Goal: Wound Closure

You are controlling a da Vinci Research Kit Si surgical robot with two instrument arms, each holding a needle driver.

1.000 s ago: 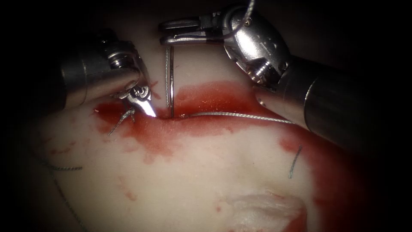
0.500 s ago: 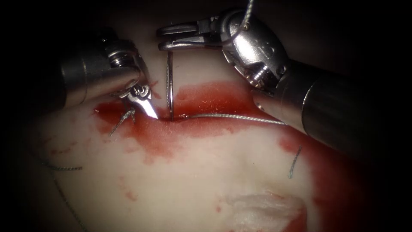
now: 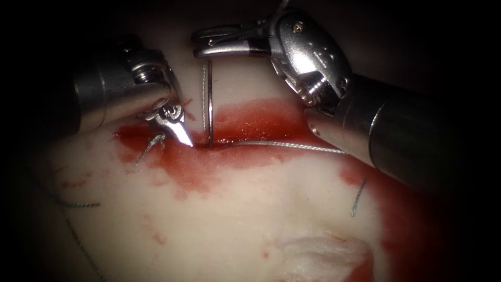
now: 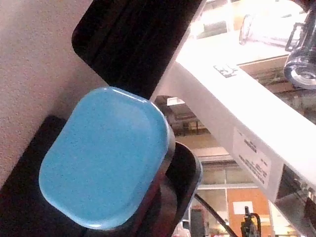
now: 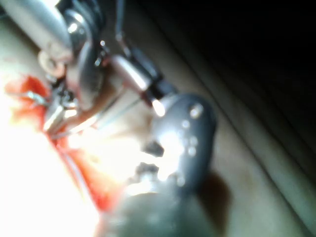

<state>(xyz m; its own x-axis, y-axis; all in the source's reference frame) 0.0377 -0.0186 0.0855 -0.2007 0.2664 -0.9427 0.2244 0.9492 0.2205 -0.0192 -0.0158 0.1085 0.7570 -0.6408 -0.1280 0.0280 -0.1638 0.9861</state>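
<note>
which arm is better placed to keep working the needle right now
Probably the right. The right tool already grips the needle at its upper end, its lower end entering the tissue at the cut. The left tool rests beside that spot, holding nothing visible.

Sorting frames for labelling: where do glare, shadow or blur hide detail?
Endoscope view: dark vignette at the edges, glints on the right tool gripping the needle, which enters the tissue. Right wrist view: blurred, tissue washed out by glare. Left wrist view: overexposed background.
</note>
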